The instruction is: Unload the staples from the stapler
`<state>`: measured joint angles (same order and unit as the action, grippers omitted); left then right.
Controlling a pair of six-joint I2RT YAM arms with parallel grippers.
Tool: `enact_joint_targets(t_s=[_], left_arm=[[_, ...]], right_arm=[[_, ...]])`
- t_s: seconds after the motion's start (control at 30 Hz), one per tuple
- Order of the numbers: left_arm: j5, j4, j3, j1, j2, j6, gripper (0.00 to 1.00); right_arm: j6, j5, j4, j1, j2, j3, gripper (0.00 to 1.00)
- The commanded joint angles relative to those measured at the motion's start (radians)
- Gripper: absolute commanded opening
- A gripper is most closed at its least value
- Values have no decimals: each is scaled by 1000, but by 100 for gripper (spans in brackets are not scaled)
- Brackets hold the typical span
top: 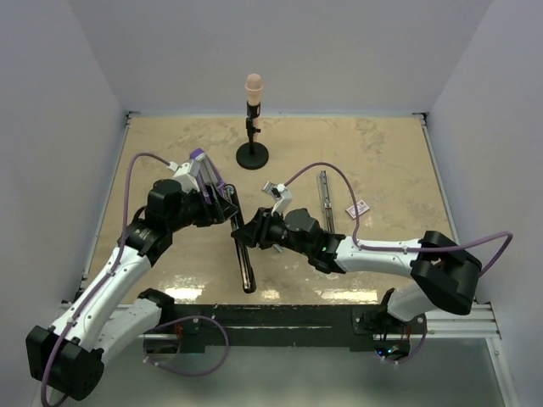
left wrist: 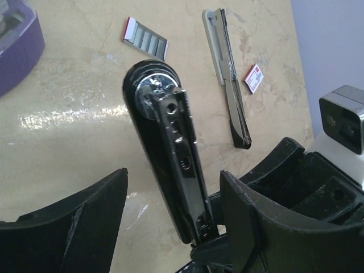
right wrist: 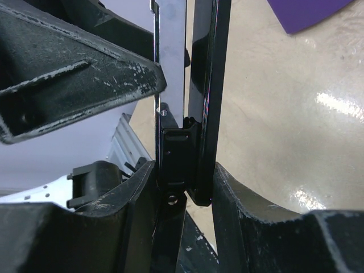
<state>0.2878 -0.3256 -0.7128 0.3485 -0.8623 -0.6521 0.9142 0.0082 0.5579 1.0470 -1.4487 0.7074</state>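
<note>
From above, the stapler (top: 245, 267) is held in the air above the beige surface (top: 390, 153) around its middle, reaching toward the near edge. The right fingers (top: 248, 231) are gripping its middle, while the left fingers (top: 221, 203) are hovering just beside them. A slim grey-and-black bar (top: 324, 192) and a small pink-and-white card (top: 357, 207) are sitting toward the right edge. A black stand (top: 252, 153) is standing near the far edge.

In the left wrist view, the left fingers (left wrist: 85, 222) are spread wide, flanking the stapler (left wrist: 170, 148) without touching it. Its chrome rail (left wrist: 185, 153) is showing. The staples (left wrist: 145, 41) are lying flat on the surface just beyond the stapler's rounded end. A purple object (left wrist: 17, 45) is sitting at the left.

In the right wrist view, the right fingers (right wrist: 250, 222) are clamping the stapler (right wrist: 207, 85) around its middle, pressing on both sides.
</note>
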Motion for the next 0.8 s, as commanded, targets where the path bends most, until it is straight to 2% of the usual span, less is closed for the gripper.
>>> enact_joint_targets(t_s=[0.0,0.13,0.4,0.5,0.53,0.6,0.63,0.77], left_arm=[[-124,11,-48,84,-26,-49,70],[-193,-9,-47,145,-64,-78,63],[-286,-69,-45,190,-99,-139,46],[-244,-18,-25,193,-101,-135,34],[-233,0,-22,193,-101,-136,20],[-213,11,-17,193,-104,-136,7],[-208,11,-17,193,-107,-135,0],[-191,-4,-36,193,-138,-118,0]], right_arm=[[-14,61,77,16,-6,73,0],[-21,105,71,31,-4,78,0],[-24,174,86,54,-19,70,0],[-34,174,94,62,-29,70,0],[-37,171,105,62,-29,69,0],[-49,151,115,62,-33,64,0],[-61,139,112,62,-38,64,10],[-100,76,100,62,-32,53,25]])
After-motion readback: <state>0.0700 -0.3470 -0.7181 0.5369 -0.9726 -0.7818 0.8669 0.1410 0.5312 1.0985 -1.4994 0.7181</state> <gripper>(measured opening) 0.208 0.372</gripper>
